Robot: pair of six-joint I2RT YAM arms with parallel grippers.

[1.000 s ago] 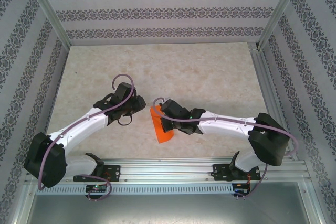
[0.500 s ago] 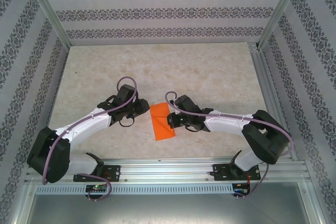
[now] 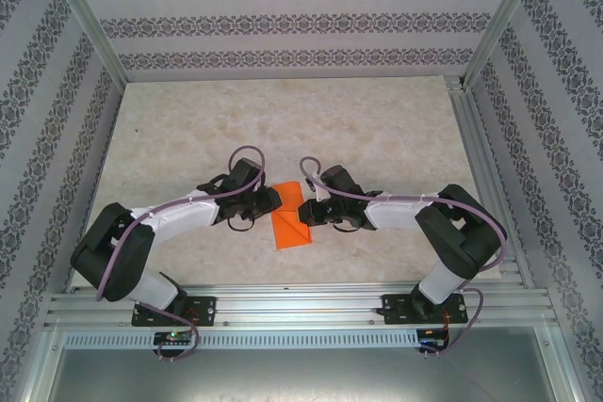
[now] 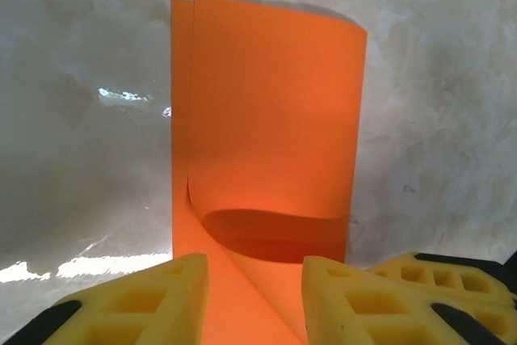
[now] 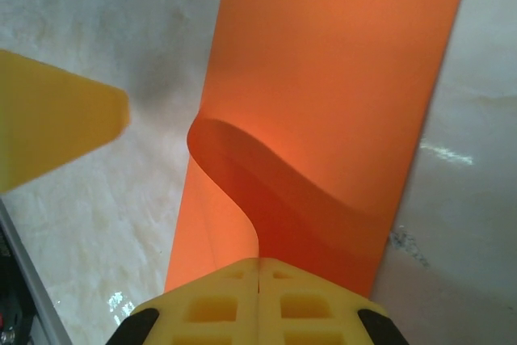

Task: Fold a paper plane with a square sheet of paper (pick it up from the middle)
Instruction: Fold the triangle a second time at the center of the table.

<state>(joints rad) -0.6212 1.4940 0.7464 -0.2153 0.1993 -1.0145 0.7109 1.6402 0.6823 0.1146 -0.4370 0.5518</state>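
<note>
The square sheet of paper lies on the table folded in half into a narrow orange rectangle, between the two grippers. My left gripper is at its left edge, open, and its yellow fingers straddle the near end of the paper, whose upper layer curls upward. My right gripper is at the right edge. In the right wrist view the right gripper is shut on the lifted upper layer of the paper, which bows up from the flat lower layer. One left fingertip shows at the left.
The pale marbled table stretches behind and to both sides of the paper. An aluminium rail with the arm bases runs along the near edge. Patterned walls and metal posts enclose the table.
The left arm has drawn in toward the paper from the left. The right gripper has moved down at the right edge of the sheet.
</note>
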